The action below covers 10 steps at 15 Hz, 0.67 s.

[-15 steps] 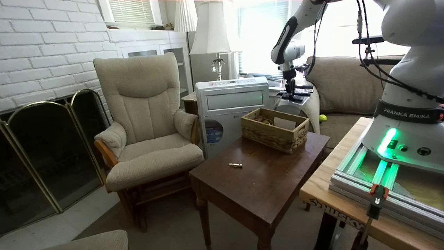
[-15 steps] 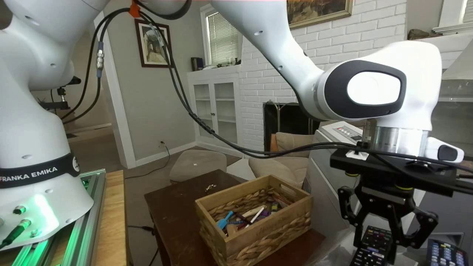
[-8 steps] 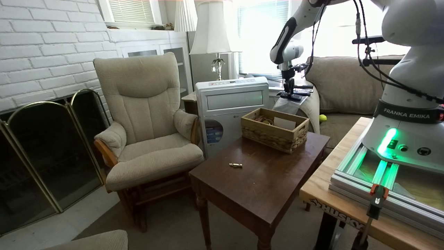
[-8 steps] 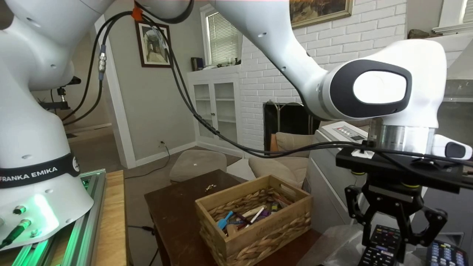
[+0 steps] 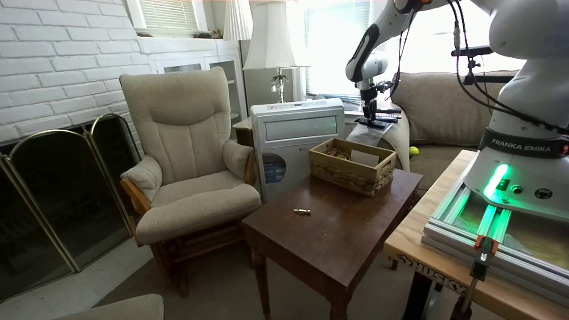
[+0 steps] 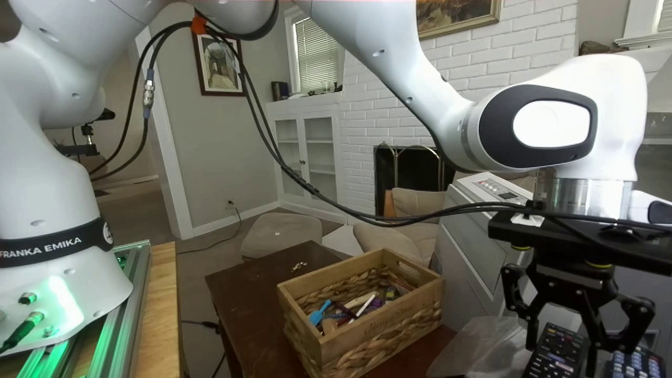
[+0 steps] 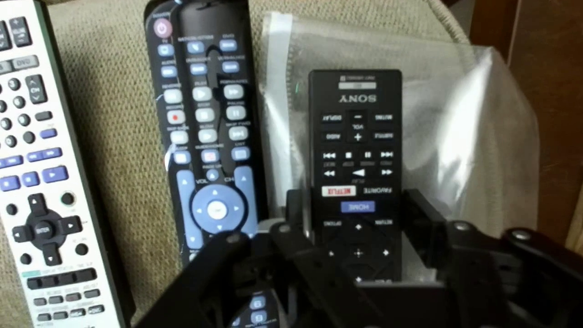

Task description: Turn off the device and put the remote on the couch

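Wrist view: pincer point(image 7: 355, 214) jaws apart, one either side of the black Sony remote point(image 7: 357, 150); thin gap along its left edge, contact on the right too close to call. Remote sits over a clear plastic bag point(image 7: 423, 114) on the arm of the tan couch point(image 7: 111, 91), lettering upside down. Left of it, a black remote with blue keys point(image 7: 200, 114), then a silver remote point(image 7: 50, 182) cut by the frame. In an exterior view: remotes bunched on the couch arm below the pincer, bag drooping behind a woven-sided wooden basket point(image 5: 342, 175). Yellow-green ball point(image 5: 414, 151) on the couch seat, near the arm. Basket on a dark wood surface point(image 5: 338, 231); small brass-coloured piece point(image 5: 302, 211) well apart from it. White portable air conditioner point(image 5: 298, 129) beside the cream armchair point(image 5: 186, 133). In an exterior view: fingers point(image 6: 532, 336) reach down beside the Sony remote, its near end out of frame; basket holds a jumble, light-blue piece point(image 6: 317, 314) and white stick point(image 6: 366, 305) among it.
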Tool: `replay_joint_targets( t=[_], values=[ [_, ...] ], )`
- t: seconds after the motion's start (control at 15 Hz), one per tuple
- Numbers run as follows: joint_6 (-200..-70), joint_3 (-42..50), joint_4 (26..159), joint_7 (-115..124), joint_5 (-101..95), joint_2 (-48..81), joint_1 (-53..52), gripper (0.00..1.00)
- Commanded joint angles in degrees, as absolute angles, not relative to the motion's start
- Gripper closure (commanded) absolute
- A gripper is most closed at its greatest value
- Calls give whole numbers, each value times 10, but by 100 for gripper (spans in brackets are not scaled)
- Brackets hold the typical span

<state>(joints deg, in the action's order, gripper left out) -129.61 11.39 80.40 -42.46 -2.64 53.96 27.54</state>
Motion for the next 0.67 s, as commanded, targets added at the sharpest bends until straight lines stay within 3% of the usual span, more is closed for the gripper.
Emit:
replay_joint_targets(
  t=[0.0, 0.13, 0.6],
  values=[
    [-1275, 113, 748, -415, -46, 569, 289, 10],
    [-1272, 114, 735, -415, -46, 576, 292, 0],
    [-1243, 104, 710, -420, -37, 579, 301, 0]
  ],
)
